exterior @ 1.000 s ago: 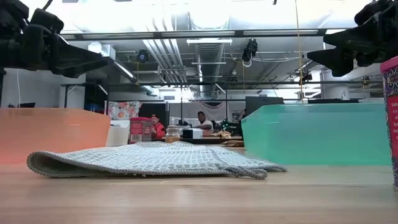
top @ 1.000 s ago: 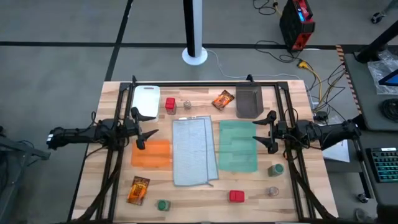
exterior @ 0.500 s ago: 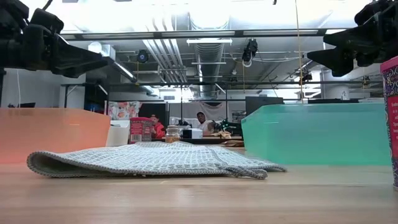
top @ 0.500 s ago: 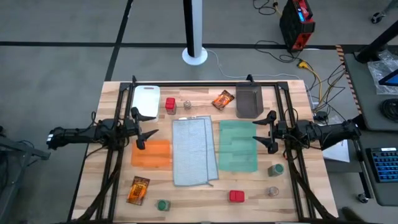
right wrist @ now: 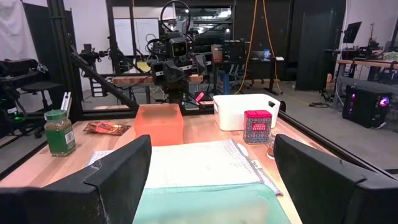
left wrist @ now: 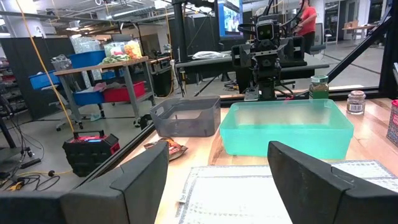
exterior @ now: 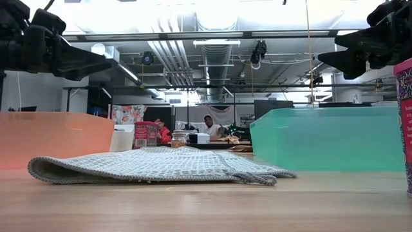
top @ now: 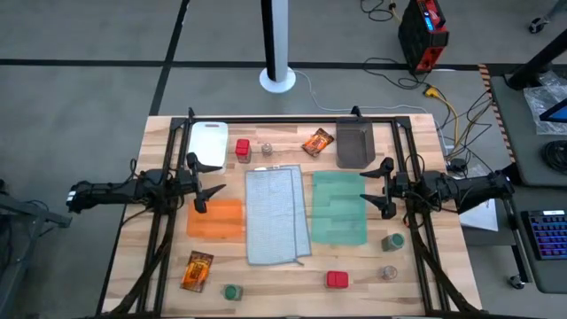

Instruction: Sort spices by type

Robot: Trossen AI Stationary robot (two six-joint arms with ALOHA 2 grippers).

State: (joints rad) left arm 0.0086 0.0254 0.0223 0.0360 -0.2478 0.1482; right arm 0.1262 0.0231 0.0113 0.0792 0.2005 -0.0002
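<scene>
The left claw point(top: 202, 186) hangs over the left side of the desk point(top: 266, 275), its two fingers spread apart and holding nothing. The right claw point(top: 376, 189) hangs over the right side, fingers spread apart too. Between them there is lots of open room, with three things side by side: orange bin point(top: 215, 219), grey cloth point(top: 276, 214) and green bin point(top: 338, 207). The spices sit near the edges. At the far edge are a red box point(top: 243, 150), a clear shaker point(top: 267, 149) just beside it, and a shiny packet point(top: 317, 142) next to the dark grey bin point(top: 353, 144). The white bin stands in the far left corner. At the near edge are another shiny packet point(top: 197, 270), a green-topped jar point(top: 231, 291), a second red box point(top: 337, 280), a second clear shaker point(top: 388, 272), and a second green-topped jar point(top: 392, 241) near the right side. Nothing has moved since a second ago; both arms and all the spices are in the same spots. The desk is light wood with a black frame. Around it is grey floor, with a white pole point(top: 275, 44) behind.
</scene>
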